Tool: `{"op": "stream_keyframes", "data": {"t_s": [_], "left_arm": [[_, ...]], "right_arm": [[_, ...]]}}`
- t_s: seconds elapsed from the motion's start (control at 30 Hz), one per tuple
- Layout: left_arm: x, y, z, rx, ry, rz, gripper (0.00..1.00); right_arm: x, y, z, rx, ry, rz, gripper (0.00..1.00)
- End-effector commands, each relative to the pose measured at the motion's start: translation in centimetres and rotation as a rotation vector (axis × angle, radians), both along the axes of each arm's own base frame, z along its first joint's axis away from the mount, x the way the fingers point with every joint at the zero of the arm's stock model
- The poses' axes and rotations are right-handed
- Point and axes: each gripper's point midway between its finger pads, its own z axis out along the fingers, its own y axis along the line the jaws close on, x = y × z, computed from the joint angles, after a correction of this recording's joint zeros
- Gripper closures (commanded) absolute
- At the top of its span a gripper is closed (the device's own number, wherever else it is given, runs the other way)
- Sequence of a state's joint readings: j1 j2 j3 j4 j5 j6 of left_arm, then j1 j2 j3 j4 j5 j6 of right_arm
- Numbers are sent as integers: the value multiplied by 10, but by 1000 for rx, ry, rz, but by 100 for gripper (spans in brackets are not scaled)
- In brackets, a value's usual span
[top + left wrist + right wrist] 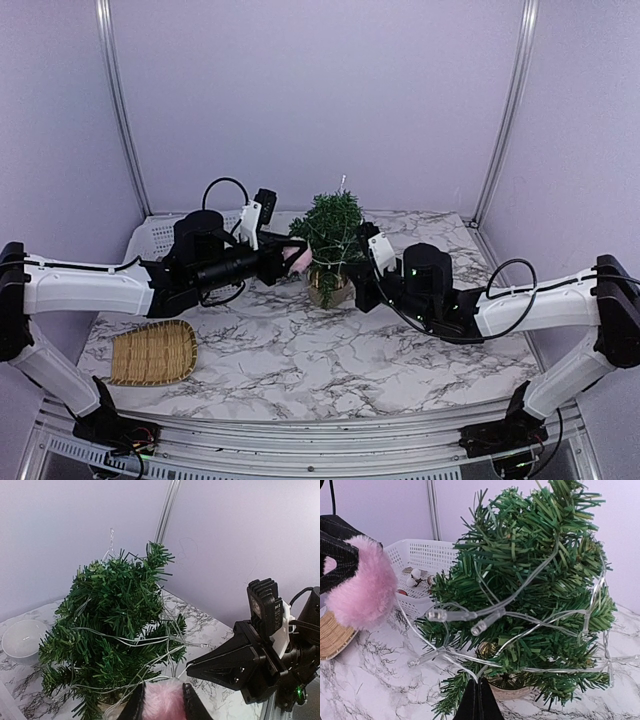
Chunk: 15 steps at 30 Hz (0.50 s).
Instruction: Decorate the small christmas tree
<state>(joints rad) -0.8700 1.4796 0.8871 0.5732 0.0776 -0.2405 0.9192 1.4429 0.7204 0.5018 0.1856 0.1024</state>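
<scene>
Our left gripper (164,705) clasps a fluffy pink pom-pom (362,592) beside the bushy dark-green small christmas tree (330,230); our right gripper (477,700) pinches the pom-pom's white string (520,617).

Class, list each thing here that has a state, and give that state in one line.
tree: upright in its pot, strung with lights
light string: unlit, draped round the tree
pompom: pink, held beside the tree
left pincer: closed on the pompom
right pincer: shut, seemingly pinching the pompom's string
</scene>
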Motion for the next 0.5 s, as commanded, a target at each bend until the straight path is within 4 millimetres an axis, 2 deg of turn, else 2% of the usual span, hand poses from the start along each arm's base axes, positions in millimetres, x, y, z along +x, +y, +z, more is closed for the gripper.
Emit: {"op": "stream_keyframes", "data": {"t_s": [0.0,0.2,0.47], "left_arm": [[8,8,34,-64,-70,42,78],[24,15,24,-51,-49,103,78],[29,15,-5,-5,-8,112,79]], "right_arm": [[4,-4,15,47,-29,-41,100],[9,3,10,32,-21,-37,100],[12,7,-6,-8,6,-36,100]]}}
